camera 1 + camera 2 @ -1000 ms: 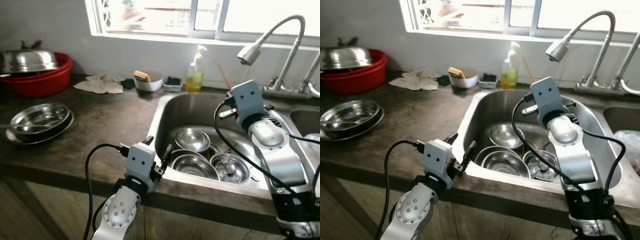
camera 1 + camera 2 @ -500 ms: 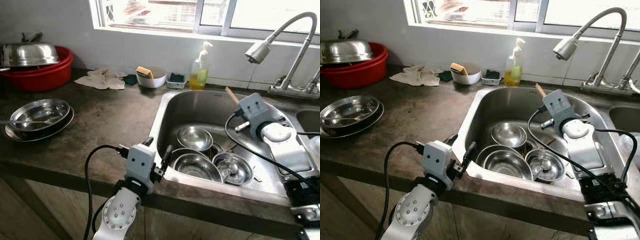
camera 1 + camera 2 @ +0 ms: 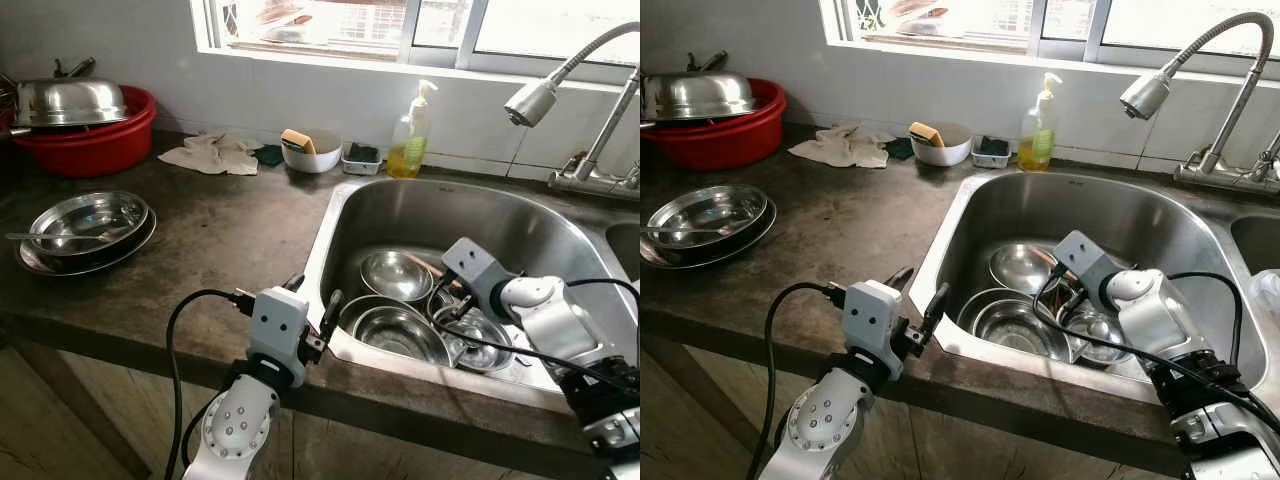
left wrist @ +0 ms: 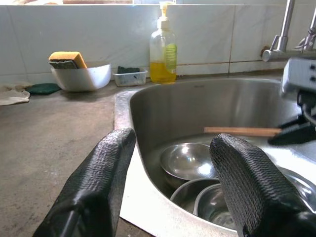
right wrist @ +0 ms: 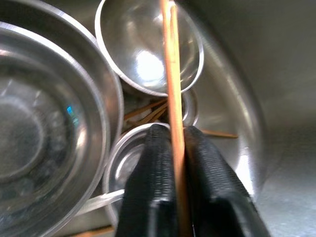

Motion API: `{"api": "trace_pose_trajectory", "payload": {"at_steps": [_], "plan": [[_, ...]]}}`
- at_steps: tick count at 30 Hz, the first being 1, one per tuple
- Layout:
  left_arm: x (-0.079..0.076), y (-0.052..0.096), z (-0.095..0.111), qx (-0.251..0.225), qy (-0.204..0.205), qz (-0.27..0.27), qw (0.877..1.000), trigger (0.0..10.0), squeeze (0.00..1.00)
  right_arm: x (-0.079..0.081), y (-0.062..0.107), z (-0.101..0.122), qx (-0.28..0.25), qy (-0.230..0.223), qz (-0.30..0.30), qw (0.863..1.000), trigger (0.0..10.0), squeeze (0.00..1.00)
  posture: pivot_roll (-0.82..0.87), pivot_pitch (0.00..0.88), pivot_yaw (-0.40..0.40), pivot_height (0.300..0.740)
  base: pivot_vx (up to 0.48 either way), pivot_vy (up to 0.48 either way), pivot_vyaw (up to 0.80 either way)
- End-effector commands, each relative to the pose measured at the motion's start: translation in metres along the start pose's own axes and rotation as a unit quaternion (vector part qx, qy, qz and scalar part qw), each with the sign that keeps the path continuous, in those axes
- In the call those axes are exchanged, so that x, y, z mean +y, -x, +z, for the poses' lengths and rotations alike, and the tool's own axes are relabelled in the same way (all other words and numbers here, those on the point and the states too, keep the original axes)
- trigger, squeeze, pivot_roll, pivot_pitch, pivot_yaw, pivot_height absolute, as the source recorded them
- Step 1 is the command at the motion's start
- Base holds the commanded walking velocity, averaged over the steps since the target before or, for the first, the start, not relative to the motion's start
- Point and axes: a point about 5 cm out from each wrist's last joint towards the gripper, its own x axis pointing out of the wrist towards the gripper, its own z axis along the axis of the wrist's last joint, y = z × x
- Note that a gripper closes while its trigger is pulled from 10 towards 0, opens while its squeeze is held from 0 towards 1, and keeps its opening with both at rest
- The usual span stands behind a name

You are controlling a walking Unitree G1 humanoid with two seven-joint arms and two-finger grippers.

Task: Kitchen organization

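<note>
Left eye view: the right gripper (image 3: 447,303) is reached down into the sink (image 3: 520,225), low over the steel bowls (image 3: 396,274), so whatever is being handled is kept inside the basin. The left gripper (image 3: 312,305) is parked at the counter edge (image 3: 200,240), looks idle tbh.

Right eye view: same scene; soap bottle (image 3: 1037,135), sponge bowl (image 3: 940,146) and rag (image 3: 845,148) are lined up under the window, well apart from the work. A red basin (image 3: 725,140) with a steel lid and a stack of steel plates (image 3: 702,214) are kept off to the left.

Left wrist view: the fingers (image 4: 101,182) are spread wide with nothing between them, pointed at the sink. A wooden chopstick (image 4: 242,131) is seen held level above the bowls.

Right wrist view: that chopstick (image 5: 173,98) is clenched between the two pads (image 5: 153,173), running straight along them, probably so it can't swivel. More sticks are lying loose under the bowls, so it's likely this one is being lowered in to join them.
</note>
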Motion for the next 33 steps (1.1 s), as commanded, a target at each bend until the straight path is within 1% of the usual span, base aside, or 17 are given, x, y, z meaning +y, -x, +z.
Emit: {"api": "trace_pose_trajectory", "payload": {"at_steps": [1, 12, 13, 14, 15, 16, 17, 18, 19, 20, 24, 25, 26, 28, 29, 30, 33], "plan": [[0.000, 0.001, 0.004, -0.005, -0.002, 0.003, 1.000, 10.0, 0.00, -0.003, 0.001, -0.002, 0.004, 0.003, 0.001, 1.000, 10.0, 1.00, 0.04, 0.043, -0.067, 0.740, 0.000, 0.000, 0.00], [0.000, -0.001, 0.004, -0.006, -0.002, 0.004, 1.000, 10.0, 0.00, 0.001, 0.005, 0.014, -0.044, -0.039, -0.017, 0.998, 10.0, 1.00, 0.04, 0.039, -0.069, 0.740, 0.000, 0.000, 0.00], [-0.001, -0.001, 0.004, -0.006, -0.002, 0.004, 1.000, 10.0, 0.00, 0.003, 0.006, 0.017, -0.053, -0.045, -0.025, 0.997, 10.0, 0.85, 0.04, 0.036, -0.069, 0.740, 0.000, 0.000, 0.00], [-0.001, -0.001, 0.004, -0.006, -0.002, 0.005, 1.000, 10.0, 0.00, 0.004, 0.008, 0.023, -0.082, -0.058, -0.043, 0.994, 10.0, 0.00, 0.04, 0.036, -0.071, 0.740, 0.000, 0.000, 0.00], [-0.001, -0.001, 0.004, -0.006, -0.002, 0.005, 1.000, 10.0, 0.00, 0.004, 0.008, 0.023, -0.082, -0.058, -0.043, 0.994, 10.0, 0.00, 0.04, 0.036, -0.071, 0.740, 0.000, 0.000, 0.00], [0.000, -0.002, 0.004, -0.007, -0.003, 0.007, 1.000, 10.0, 0.00, 0.002, 0.014, 0.034, -0.128, -0.076, -0.078, 0.986, 10.0, 0.00, 0.04, 0.034, -0.070, 0.740, 0.000, 0.000, 0.00], [0.001, -0.002, 0.004, -0.007, -0.004, 0.008, 1.000, 10.0, 0.00, 0.001, 0.017, 0.038, -0.148, -0.086, -0.095, 0.981, 10.0, 0.00, 0.04, 0.032, -0.071, 0.740, 0.000, 0.000, 0.00], [0.001, -0.002, 0.004, -0.007, -0.004, 0.008, 1.000, 10.0, 0.00, 0.000, 0.025, 0.046, -0.192, -0.107, -0.122, 0.968, 10.0, 0.00, 0.04, 0.032, -0.071, 0.740, 0.000, 0.000, 0.00], [0.001, -0.002, 0.004, -0.007, -0.004, 0.008, 1.000, 10.0, 0.00, 0.000, 0.025, 0.046, -0.192, -0.107, -0.122, 0.968, 10.0, 0.00, 0.04, 0.032, -0.071, 0.740, 0.000, 0.000, 0.00], [0.002, -0.002, 0.004, -0.008, -0.004, 0.009, 1.000, 10.0, 0.00, 0.000, 0.034, 0.049, -0.224, -0.136, -0.143, 0.954, 10.0, 0.00, 0.04, 0.028, -0.072, 0.740, 0.000, 0.000, 0.00], [0.002, -0.003, 0.004, -0.009, -0.004, 0.009, 1.000, 10.0, 0.00, 0.002, 0.041, 0.050, -0.242, -0.156, -0.161, 0.944, 10.0, 0.00, 0.03, 0.025, -0.065, 0.740, 0.000, 0.000, 0.00], [0.003, -0.003, 0.004, -0.009, -0.005, 0.010, 1.000, 10.0, 0.00, 0.005, 0.051, 0.053, -0.274, -0.186, -0.184, 0.925, 10.0, 0.00, 0.02, 0.023, -0.066, 0.740, 0.000, 0.000, 0.00], [0.003, -0.003, 0.004, -0.009, -0.005, 0.010, 1.000, 10.0, 0.00, 0.005, 0.051, 0.053, -0.274, -0.186, -0.184, 0.925, 10.0, 0.00, 0.02, 0.023, -0.066, 0.740, 0.000, 0.000, 0.00], [0.003, -0.004, 0.003, -0.007, -0.005, 0.009, 1.000, 10.0, 0.00, 0.014, 0.063, 0.056, -0.312, -0.213, -0.218, 0.900, 10.0, 0.00, 0.02, 0.022, -0.058, 0.740, 0.000, 0.000, 0.00], [0.003, -0.004, 0.003, -0.007, -0.005, 0.009, 1.000, 10.0, 0.00, 0.026, 0.073, 0.057, -0.342, -0.234, -0.241, 0.878, 10.0, 0.00, 0.02, 0.021, -0.055, 0.740, 0.000, 0.000, 0.00], [0.003, -0.004, 0.003, -0.007, -0.005, 0.009, 1.000, 10.0, 0.00, 0.026, 0.073, 0.057, -0.342, -0.234, -0.241, 0.878, 10.0, 0.00, 0.02, 0.021, -0.055, 0.740, 0.000, 0.000, 0.00], [0.003, -0.005, 0.002, -0.005, -0.003, 0.006, 1.000, 10.0, 0.00, 0.037, 0.082, 0.056, -0.366, -0.270, -0.242, 0.857, 10.0, 0.00, 0.01, 0.016, -0.049, 0.740, 0.000, 0.000, 0.00]]}}
